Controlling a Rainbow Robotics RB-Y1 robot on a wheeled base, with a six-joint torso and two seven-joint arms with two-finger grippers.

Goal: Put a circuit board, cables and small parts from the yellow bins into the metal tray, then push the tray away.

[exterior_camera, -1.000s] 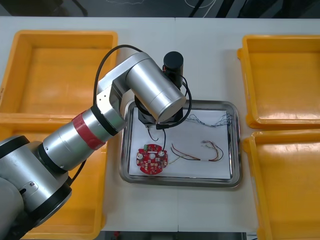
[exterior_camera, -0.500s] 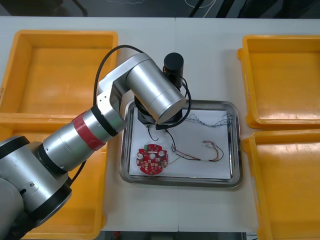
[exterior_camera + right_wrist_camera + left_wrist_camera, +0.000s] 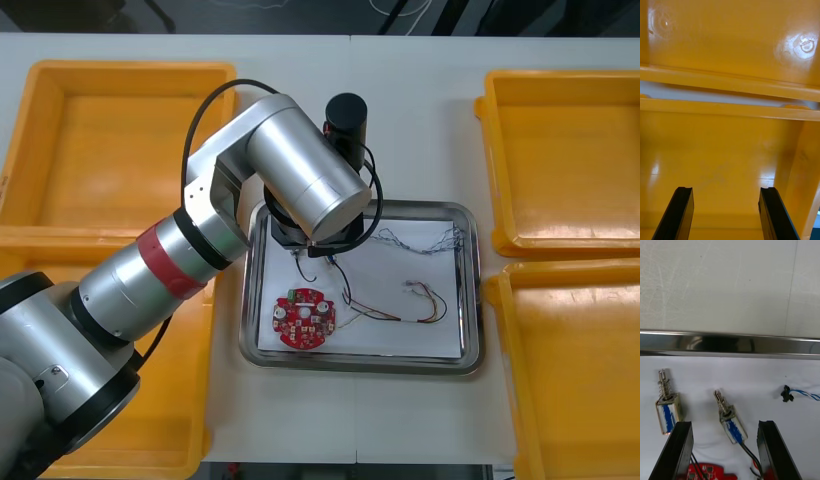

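Observation:
My left arm (image 3: 300, 180) reaches over the far left corner of the metal tray (image 3: 400, 342), which is white inside. The left gripper (image 3: 724, 452) is open just above the tray floor. A small metal part (image 3: 732, 424) with a blue stripe and black leads lies loose between its fingers. A second small metal part (image 3: 668, 410) lies beside the left finger (image 3: 675, 450). In the tray also lie a round red circuit board (image 3: 306, 320), a red and yellow cable (image 3: 405, 305) and a blue and white cable (image 3: 420, 240). My right gripper (image 3: 724, 215) hangs open over a bin floor (image 3: 730, 150).
Yellow bins stand at both sides: far left (image 3: 120, 140), near left (image 3: 185, 440), far right (image 3: 560, 160), near right (image 3: 580, 370). The tray's shiny far rim (image 3: 730, 345) runs just beyond the small parts, with bare table past it.
The left gripper has opened and let go of the small metal part; its black leads now lie on the tray floor. The left arm has shifted slightly.

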